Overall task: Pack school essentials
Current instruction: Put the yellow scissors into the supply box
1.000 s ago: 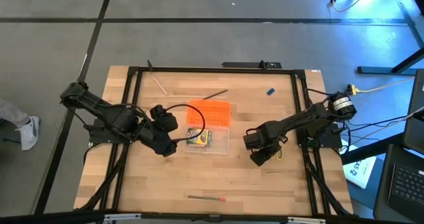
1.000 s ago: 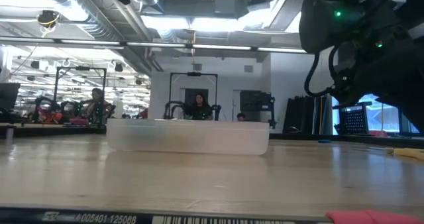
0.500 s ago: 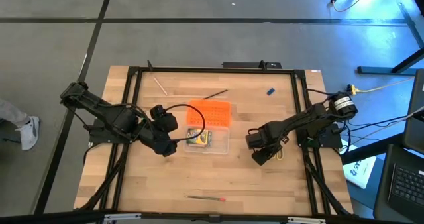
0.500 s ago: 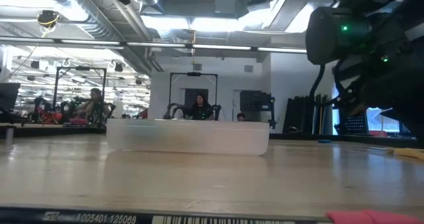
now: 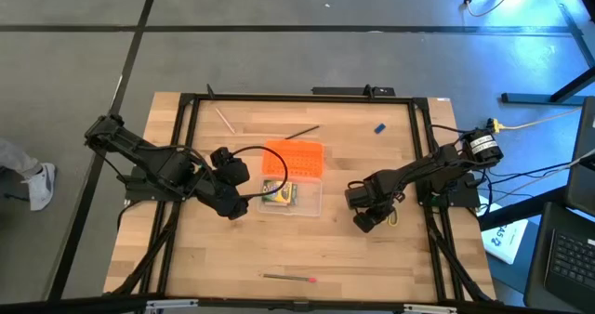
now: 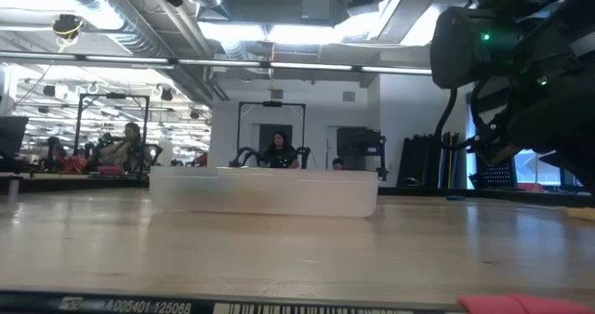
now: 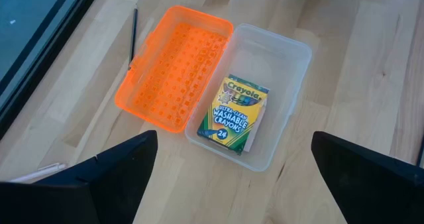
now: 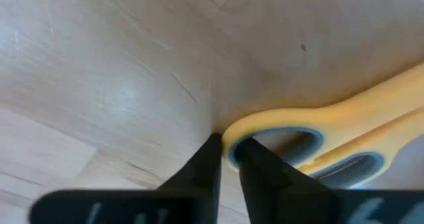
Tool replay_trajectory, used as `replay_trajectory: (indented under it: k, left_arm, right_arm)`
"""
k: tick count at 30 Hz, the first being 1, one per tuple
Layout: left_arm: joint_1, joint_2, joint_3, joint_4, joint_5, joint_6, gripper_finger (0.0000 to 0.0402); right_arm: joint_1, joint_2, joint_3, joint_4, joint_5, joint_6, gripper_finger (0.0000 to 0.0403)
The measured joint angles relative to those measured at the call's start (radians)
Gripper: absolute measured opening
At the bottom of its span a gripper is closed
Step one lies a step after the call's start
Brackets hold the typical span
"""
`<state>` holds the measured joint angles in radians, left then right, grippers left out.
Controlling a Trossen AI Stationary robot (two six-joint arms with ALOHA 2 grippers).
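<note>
While the left gripper (image 5: 244, 205) is waiting wide open, left of the clear box (image 5: 307, 201) holding the crayon box (image 5: 278, 194), the right gripper (image 5: 364, 223), right of centre, is now pinching the scissors' (image 8: 311, 144) yellow handle loop, jaws narrower than a second ago. Lift likely next.

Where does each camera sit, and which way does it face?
High: overhead, straight down; both arms.
Low: table height, across clear plastic box; dark arm at right.
Left wrist: above the box with green-yellow crayon box; open fingers.
Right wrist: at tabletop; right pincer on yellow-handled scissors.
Shared: high and left wrist show orange lid.
</note>
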<state>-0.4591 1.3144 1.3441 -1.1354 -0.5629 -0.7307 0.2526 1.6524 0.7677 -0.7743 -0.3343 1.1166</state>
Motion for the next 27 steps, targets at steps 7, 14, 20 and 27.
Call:
replay_trajectory:
  k: [7, 14, 20, 27]
  left_arm:
    - [0.0, 0.0, 0.0, 0.0, 0.006, 0.0, 0.0394]
    - [0.0, 0.0, 0.0, 0.0, 0.007, 0.0, 0.0394]
    - [0.0, 0.0, 0.0, 0.0, 0.007, 0.0, 0.0394]
    - [0.0, 0.0, 0.0, 0.0, 0.007, 0.0, 0.0394]
  right_arm:
    - [0.001, 0.0, 0.001, -0.001, 0.022, 0.0, 0.002]
    - [0.002, 0.001, 0.0, -0.001, 0.041, 0.005, 0.0036]
    - [0.002, 0.005, 0.023, -0.013, 0.045, -0.01, 0.0027]
    - [-0.001, 0.011, 0.101, -0.024, 0.127, -0.067, 0.0027]
